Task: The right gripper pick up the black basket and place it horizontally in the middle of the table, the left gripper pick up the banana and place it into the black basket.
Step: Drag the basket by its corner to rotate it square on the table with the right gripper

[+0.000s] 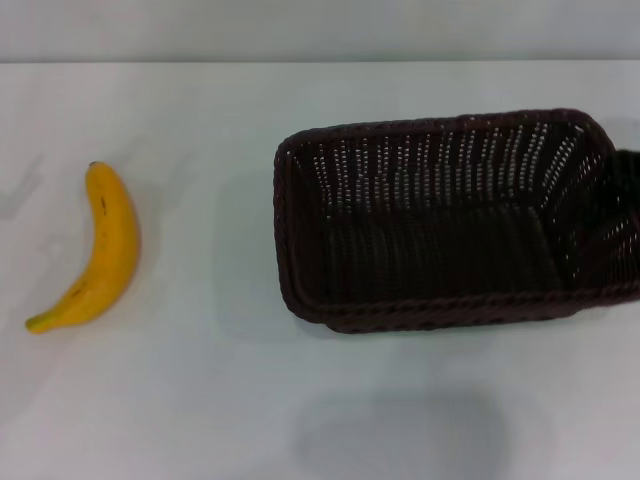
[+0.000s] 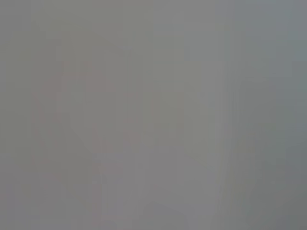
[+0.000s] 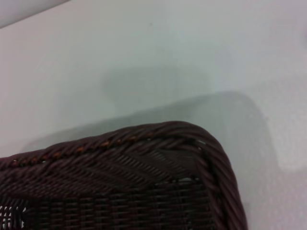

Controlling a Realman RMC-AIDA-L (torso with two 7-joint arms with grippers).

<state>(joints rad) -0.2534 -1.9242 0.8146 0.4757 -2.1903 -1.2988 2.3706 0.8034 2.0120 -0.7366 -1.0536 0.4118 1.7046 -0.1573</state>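
Observation:
The black basket (image 1: 440, 215) is on the right half of the white table (image 1: 200, 400), long side across, open side up. Its soft shadow lies apart from it toward the near edge, so it hangs tilted above the tabletop. My right gripper (image 1: 628, 205) shows only as a dark shape at the basket's right end, holding its rim. The right wrist view shows a braided rim corner of the basket (image 3: 144, 182) above the table (image 3: 144, 57). The yellow banana (image 1: 100, 250) lies on the table at the far left, well apart from the basket. The left gripper is out of view.
The left wrist view is a blank grey blur. The table's far edge (image 1: 320, 62) meets a pale wall. Bare tabletop lies between the banana and the basket and along the near side.

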